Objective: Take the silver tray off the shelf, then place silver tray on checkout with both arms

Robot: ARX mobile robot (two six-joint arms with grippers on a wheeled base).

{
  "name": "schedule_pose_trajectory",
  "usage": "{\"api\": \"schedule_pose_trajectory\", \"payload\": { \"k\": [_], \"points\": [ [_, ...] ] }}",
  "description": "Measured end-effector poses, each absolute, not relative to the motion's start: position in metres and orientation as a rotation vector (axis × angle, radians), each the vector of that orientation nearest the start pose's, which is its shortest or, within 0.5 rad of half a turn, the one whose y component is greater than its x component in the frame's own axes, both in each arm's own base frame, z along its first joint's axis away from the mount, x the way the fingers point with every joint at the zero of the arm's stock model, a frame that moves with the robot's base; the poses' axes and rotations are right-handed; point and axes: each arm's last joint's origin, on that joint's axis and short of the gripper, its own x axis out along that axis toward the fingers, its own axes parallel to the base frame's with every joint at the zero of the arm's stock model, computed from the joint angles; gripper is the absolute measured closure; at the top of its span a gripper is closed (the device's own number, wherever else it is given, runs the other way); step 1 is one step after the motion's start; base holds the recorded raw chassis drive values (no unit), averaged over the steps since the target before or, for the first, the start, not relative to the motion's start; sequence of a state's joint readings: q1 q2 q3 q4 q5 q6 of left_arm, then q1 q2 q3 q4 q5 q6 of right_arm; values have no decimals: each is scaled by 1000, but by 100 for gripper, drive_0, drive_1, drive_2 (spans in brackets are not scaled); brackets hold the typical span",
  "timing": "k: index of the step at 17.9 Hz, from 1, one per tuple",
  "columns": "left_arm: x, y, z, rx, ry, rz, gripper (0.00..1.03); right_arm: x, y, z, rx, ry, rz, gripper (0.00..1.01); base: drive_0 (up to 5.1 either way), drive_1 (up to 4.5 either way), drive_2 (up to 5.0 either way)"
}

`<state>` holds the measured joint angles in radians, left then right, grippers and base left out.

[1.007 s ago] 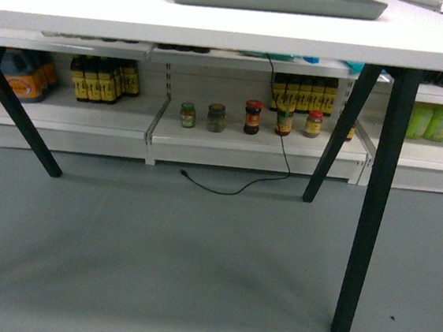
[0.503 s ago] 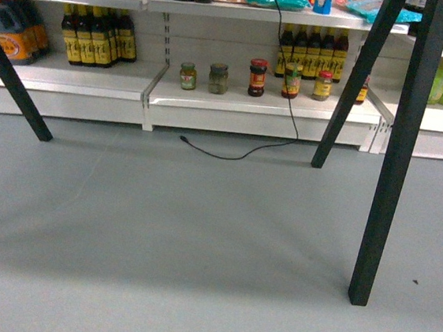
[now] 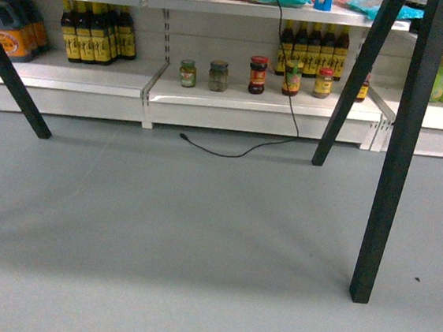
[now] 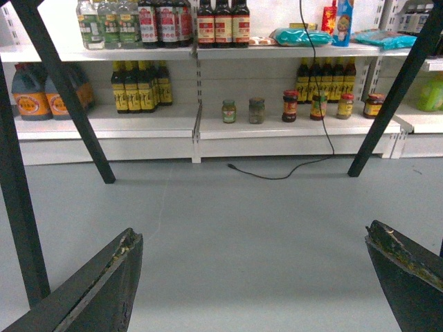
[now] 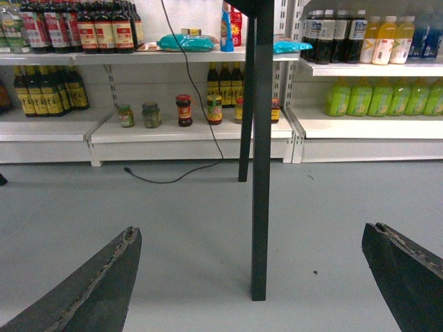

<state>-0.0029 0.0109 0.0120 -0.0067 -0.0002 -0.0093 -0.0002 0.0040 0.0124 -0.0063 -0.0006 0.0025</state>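
The silver tray shows in none of my three views, so I cannot tell where it lies relative to either set of jaws; nothing silver sits between or beside them.

My left jaws are released and spread wide. One dark, scuffed finger (image 4: 104, 283) rises from the lower left corner of the left wrist view and the other (image 4: 408, 270) from the lower right, well apart, with only bare grey floor (image 4: 249, 235) between them. Beyond them a slanted black leg (image 4: 66, 90) crosses on the left. Behind it runs a white shelf (image 4: 152, 126) holding dark yellow-labelled bottles (image 4: 142, 86), and further right a row of small jars (image 4: 257, 110). A black cable (image 4: 277, 173) hangs down past the jars and trails over the floor. Another slanted black leg (image 4: 394, 97) stands at the right.

In the head view I see the same floor, shelf and jars, with a straight black leg (image 3: 392, 168) planted on the right.

My right jaws are released too, spread just as wide: one finger (image 5: 97, 290) at lower left, the other (image 5: 408, 270) at lower right, grasping nothing. An upright black leg (image 5: 261, 173) stands on the floor beyond the gap between them. To its right the shelf carries green bottles (image 5: 367, 97).
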Motion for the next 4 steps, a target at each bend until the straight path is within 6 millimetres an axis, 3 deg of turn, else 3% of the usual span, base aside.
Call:
{"api": "schedule_pose_trajectory", "payload": {
  "k": [4],
  "points": [
    [98, 0, 166, -9, 6, -3, 5, 97, 0, 167, 2, -2, 0, 3, 0, 0, 0]
  ]
}}
